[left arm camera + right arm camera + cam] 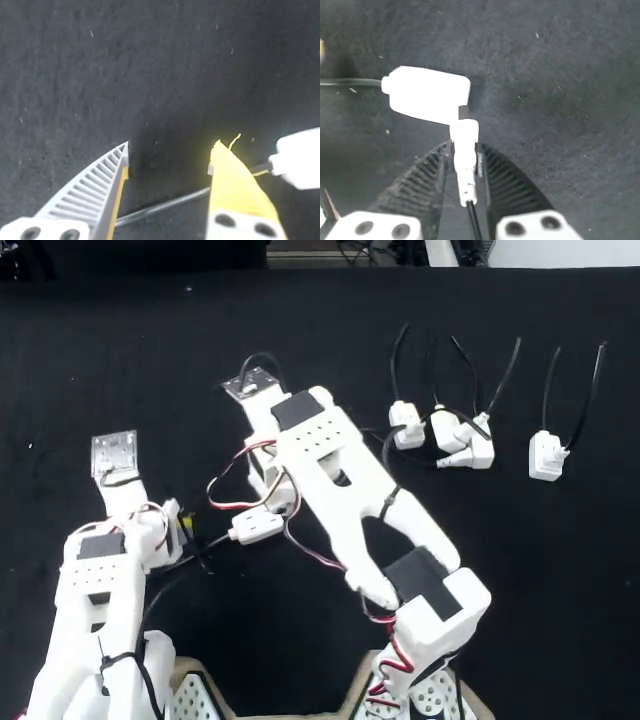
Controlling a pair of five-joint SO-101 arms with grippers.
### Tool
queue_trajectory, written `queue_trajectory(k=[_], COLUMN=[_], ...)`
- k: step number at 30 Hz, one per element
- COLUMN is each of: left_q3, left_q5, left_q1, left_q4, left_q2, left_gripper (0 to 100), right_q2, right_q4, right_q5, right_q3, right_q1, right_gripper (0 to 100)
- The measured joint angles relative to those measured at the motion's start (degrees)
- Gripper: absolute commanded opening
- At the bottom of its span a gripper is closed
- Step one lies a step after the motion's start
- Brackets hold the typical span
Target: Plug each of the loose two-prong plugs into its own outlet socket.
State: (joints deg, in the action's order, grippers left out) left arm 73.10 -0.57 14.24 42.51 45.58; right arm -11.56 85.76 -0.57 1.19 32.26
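My right gripper point(465, 146) is shut on a small white two-prong plug point(464, 137). The plug's front end is above the corner of a white outlet socket block point(427, 94), with the short dark prongs still bare. In the high view that socket block point(255, 527) lies at the table's middle, under the right arm. The block's black cord point(165, 205) runs between the fingers of my open left gripper point(170, 150), which touch nothing. An end of the socket block point(300, 157) lies just beside the yellow finger point(235, 180).
Three more white plug-and-socket pieces with black cords lie at the back right: one point(407, 425), a joined pair point(462, 440), and one farthest right point(545, 455). Black cloth point(120, 340) covers the table. The arm bases stand at the near edge.
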Motion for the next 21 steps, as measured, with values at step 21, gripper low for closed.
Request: queue_trajectory(k=[21], left_q3=[0.5], left_q5=[-0.4], left_q1=[0.0], left_q4=[0.2], left_q2=[0.0], left_gripper=[26], right_q2=[-19.4], right_q4=[13.5], right_q5=[-2.0], right_q3=[-24.4], right_q1=[3.9], right_gripper=[1.0])
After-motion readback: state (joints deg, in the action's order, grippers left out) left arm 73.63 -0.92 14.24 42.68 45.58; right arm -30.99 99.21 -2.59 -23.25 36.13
